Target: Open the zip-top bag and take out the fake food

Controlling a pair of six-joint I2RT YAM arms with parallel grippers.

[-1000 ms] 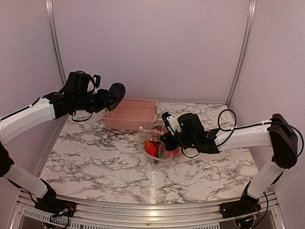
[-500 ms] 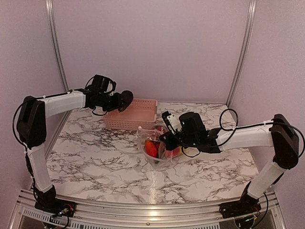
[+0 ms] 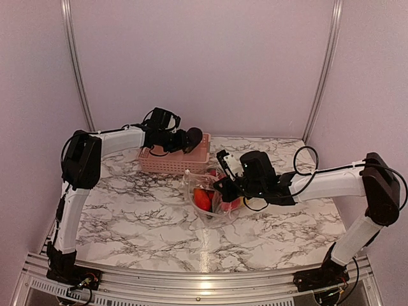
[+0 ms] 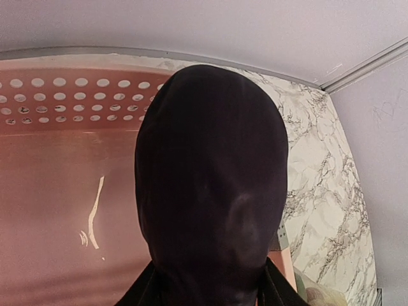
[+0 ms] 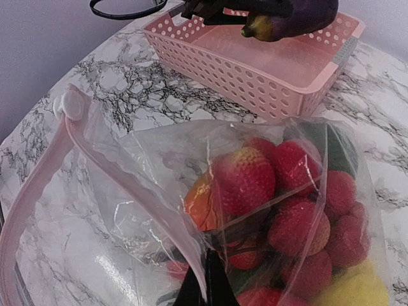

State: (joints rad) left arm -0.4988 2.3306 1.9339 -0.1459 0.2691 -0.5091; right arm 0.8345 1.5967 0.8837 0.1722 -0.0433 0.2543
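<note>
1. The left gripper (image 3: 183, 139) is in the upper middle of the overhead view, above the pink basket (image 3: 172, 160). Its fingers are partly apart and clamped on a dark purple eggplant (image 4: 210, 185).
2. In the left wrist view the eggplant fills the centre of the frame. The basket's floor and dotted wall are at its left, and the marble table (image 4: 325, 178) is at the right. Whether the eggplant touches the basket floor cannot be told.
3. The right gripper (image 3: 221, 187) is at the centre of the overhead view. Its fingers are pressed tight together, pinching the clear film of the bag (image 5: 153, 159).
4. The bag lies on the table in the middle of the overhead frame, just below the basket and close to it.
5. In the right wrist view the bag's pink zip strip (image 5: 38, 185) curves down the left side of the frame. Whether the mouth is open cannot be told.
6. Inside the bag, centre and right of that view, are bumpy red berries (image 5: 248, 178). An orange piece (image 5: 197, 207) lies to their left, and a yellow piece (image 5: 357, 290) sits at the lower right corner.
</note>
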